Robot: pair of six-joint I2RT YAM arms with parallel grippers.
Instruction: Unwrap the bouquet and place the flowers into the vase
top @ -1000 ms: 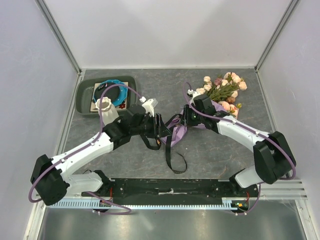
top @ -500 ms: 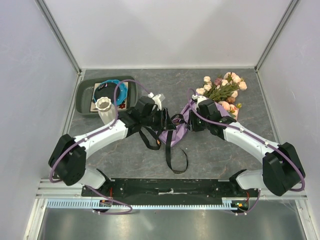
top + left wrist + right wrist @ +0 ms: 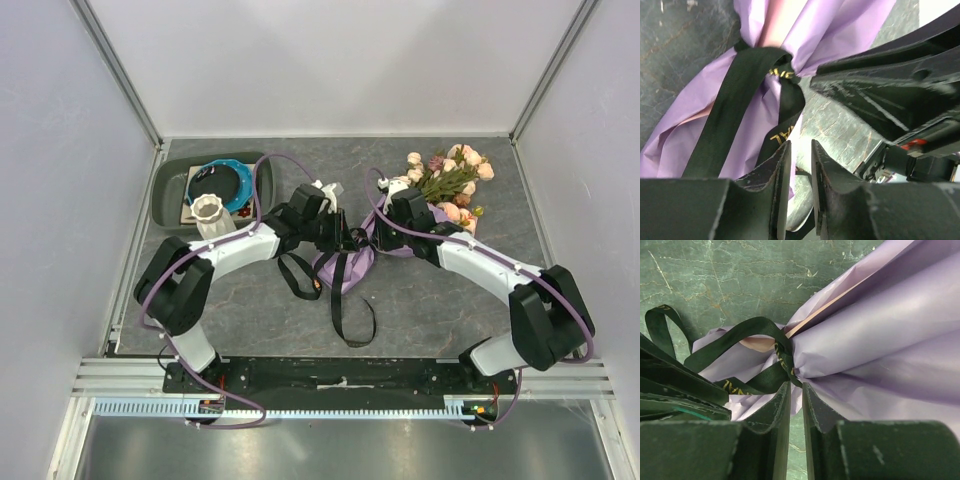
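On the grey table your bouquet lies right of centre, its flowers toward the far right corner; the dark tray sits far left, the white vase upright just beside it; the black ribbon is knotted round the lilac wrap; your left gripper and right gripper meet at that knot, jaws at a narrow slit; you cannot tell whether either pinches ribbon.
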